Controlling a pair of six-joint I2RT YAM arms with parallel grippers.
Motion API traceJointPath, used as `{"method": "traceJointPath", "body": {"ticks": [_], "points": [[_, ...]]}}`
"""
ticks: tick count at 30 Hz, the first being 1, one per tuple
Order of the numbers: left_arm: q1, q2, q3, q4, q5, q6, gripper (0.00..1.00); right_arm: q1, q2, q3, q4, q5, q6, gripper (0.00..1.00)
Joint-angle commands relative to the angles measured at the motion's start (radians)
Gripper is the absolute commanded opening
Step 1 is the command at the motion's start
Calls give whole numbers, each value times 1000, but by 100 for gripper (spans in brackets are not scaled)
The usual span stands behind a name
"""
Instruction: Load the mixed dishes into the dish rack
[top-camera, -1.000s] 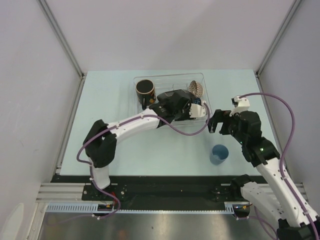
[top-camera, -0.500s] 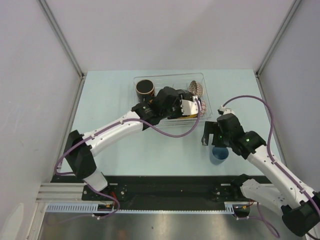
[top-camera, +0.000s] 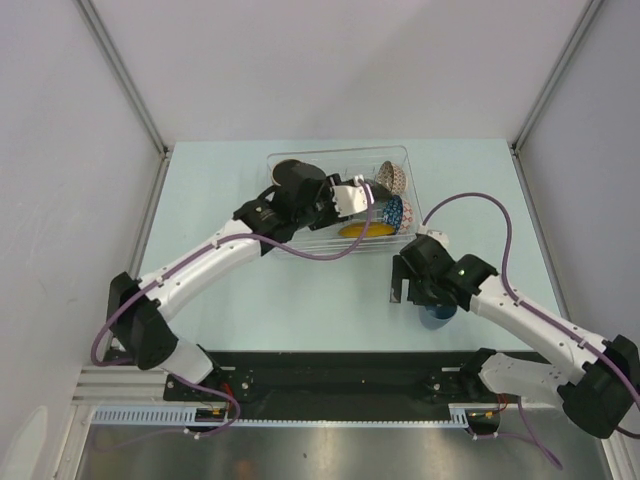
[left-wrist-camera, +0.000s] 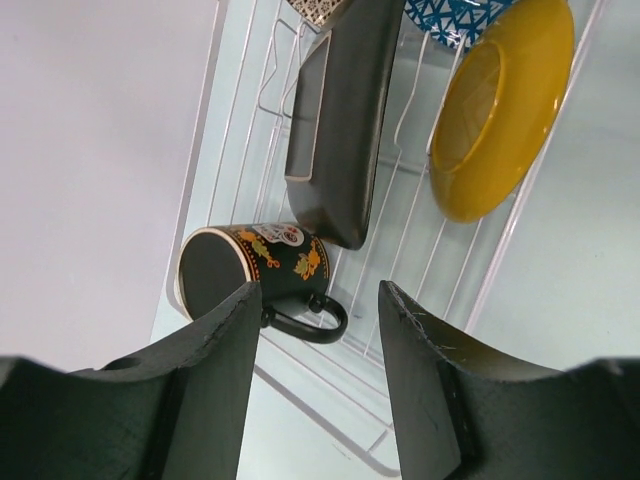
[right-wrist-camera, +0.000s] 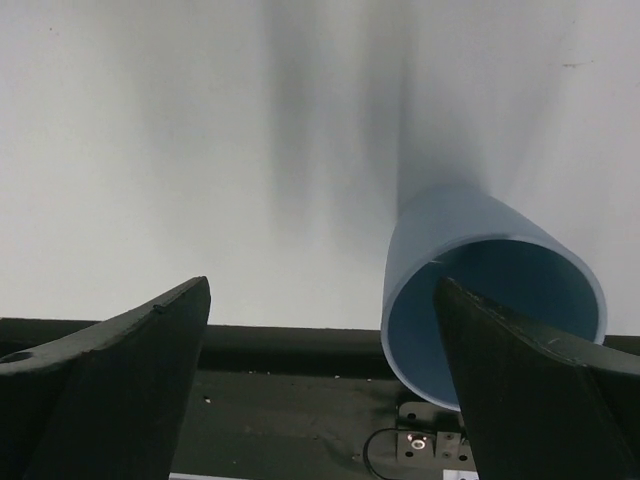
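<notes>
Two grippers, both open and empty: my right gripper (right-wrist-camera: 322, 285) gapes wide, the light blue round cup (right-wrist-camera: 495, 290) just beside one finger; my left gripper (left-wrist-camera: 320, 290) hovers over the clear ribbed plastic dish rack (top-camera: 335, 153).

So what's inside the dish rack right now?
Inside the dish rack: a dark cup standing vertically, a black plate and yellow saucer on edge, a blue bowl and a beige bowl. The left arm hides part of it.

We see black plate (left-wrist-camera: 345, 130), yellow saucer (left-wrist-camera: 500, 105), blue bowl (top-camera: 393, 212) & beige bowl (top-camera: 393, 177) on edge in rack (top-camera: 340, 152); dark cup (left-wrist-camera: 255, 265) stands vertically. Light blue cup (right-wrist-camera: 490, 290) upright outside.
</notes>
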Motion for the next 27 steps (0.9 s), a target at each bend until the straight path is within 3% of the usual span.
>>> {"method": "traceJointPath", "body": {"ticks": [1, 7, 10, 11, 13, 15, 16, 19, 23, 27], "points": [[6, -96, -48, 14, 24, -17, 54, 1, 40, -7, 38, 54, 67, 99], [117, -160, -82, -44, 83, -164, 54, 20, 157, -33, 81, 53, 44, 100], [190, -240, -161, -82, 115, -223, 54, 49, 210, -47, 127, 57, 12, 95], [225, -261, -183, -84, 113, -229, 54, 58, 233, -53, 155, 47, -10, 86], [249, -298, -213, -119, 106, -238, 53, 61, 293, -52, 170, 44, -28, 78], [273, -344, -221, -140, 98, -244, 53, 60, 310, -53, 196, 42, -48, 51], [279, -358, -229, -151, 93, -246, 53, 61, 315, -53, 201, 42, -54, 27], [287, -401, -243, -151, 93, -240, 53, 61, 294, -50, 222, 56, -70, 0], [287, -403, -224, -144, 95, -252, 53, 67, 234, 2, 198, 62, -108, 0], [292, -358, -125, -154, 93, -285, 50, 37, 120, 190, 216, -14, -203, 0]]}}
